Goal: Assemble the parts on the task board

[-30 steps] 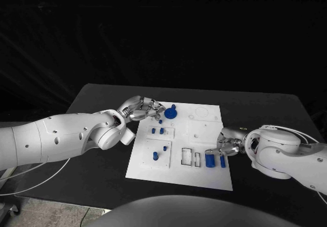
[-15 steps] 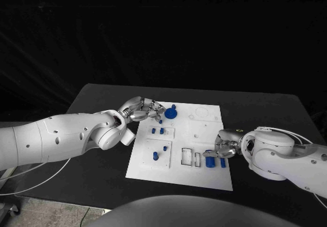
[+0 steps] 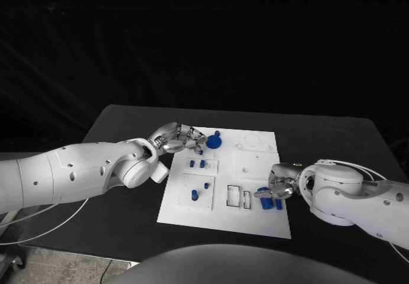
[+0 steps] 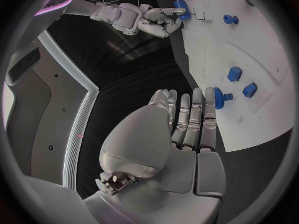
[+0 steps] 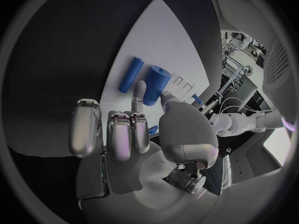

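Now, on the left, the left hand [image 3: 177, 139] hovers at the task board's [image 3: 256, 222] far left corner, its fingers [image 4: 198, 115] straight and close together, holding nothing, just beside the blue gear [image 3: 213, 141]. Over at the right edge, the right hand [image 3: 281, 183] pinches the fat blue cylinder [image 3: 265, 200], its long axis running along that edge, beside the thin peg [image 3: 278, 203].

Left arm reached in from the side, left hand [image 3: 177, 139] held with fingers [image 4: 194, 115] straight and close together, gripping nothing. Right arm bent inward, right hand [image 3: 279, 184] lowered, fingers [image 5: 121, 132] curled, thumb and one finger pinching.
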Controlling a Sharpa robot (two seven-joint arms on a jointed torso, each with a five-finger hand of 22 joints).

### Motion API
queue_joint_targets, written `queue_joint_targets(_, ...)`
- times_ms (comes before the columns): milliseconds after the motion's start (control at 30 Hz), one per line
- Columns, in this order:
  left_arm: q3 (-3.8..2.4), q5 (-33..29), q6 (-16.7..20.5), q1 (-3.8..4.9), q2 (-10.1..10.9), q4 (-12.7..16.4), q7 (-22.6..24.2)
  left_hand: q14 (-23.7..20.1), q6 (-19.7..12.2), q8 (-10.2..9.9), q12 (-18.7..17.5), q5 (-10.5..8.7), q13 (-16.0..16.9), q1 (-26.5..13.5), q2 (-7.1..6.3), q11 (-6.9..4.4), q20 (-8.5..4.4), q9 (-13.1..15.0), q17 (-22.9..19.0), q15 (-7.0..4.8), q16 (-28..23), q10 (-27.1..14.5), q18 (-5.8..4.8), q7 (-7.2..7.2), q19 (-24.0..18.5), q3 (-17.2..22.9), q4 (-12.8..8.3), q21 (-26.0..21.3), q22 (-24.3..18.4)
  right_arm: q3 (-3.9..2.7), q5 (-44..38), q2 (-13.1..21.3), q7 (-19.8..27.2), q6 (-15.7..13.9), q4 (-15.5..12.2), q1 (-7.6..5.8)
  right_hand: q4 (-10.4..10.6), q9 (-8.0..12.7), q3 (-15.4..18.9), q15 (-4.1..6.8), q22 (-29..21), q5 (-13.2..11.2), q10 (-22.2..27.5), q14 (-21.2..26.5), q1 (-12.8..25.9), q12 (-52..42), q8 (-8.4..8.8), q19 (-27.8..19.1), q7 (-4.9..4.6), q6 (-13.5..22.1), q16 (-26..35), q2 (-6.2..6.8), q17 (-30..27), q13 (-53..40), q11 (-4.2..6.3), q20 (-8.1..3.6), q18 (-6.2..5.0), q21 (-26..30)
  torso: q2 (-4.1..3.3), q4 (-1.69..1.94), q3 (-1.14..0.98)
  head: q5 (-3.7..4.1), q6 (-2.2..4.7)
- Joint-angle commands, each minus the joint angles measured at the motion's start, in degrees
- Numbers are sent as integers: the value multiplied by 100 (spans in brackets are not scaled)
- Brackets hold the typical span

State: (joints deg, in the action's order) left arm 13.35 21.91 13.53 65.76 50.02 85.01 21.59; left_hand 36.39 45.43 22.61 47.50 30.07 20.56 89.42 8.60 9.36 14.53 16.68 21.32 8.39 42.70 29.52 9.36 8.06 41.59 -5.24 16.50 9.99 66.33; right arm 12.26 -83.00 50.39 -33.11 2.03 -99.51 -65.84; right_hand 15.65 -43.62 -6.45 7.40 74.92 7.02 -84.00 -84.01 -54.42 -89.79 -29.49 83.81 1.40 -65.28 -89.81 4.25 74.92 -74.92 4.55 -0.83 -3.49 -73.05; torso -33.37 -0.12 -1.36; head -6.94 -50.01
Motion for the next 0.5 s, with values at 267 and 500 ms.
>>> queue_joint_targets(267,-3,-15,-157,-9,-13,-2,-17,20,-24,40,-38,48,-15,61,1,23,-20,-4,-8,3,43,46,63,24,40,50,-3,14,15,4,-101,-126,-44,121,70,55,-210,-53,-52,4,1024,506,-600,-575,-385,-21,165,51,-29,36,48,-34,1411,-1508,-1,-10,-20,84,0,4,-1,0,1)
queue_joint_targets(500,-3,-14,-178,-10,-29,-13,-28,21,-23,41,-39,50,-17,64,1,24,-20,-3,-8,3,43,48,63,25,40,53,-3,15,17,4,-101,-145,2,148,84,68,-417,91,-151,-88,998,1221,-600,-576,-681,-21,670,7,-187,408,47,10,1413,-1508,-130,56,-32,162,-3,1,1,-9,1)
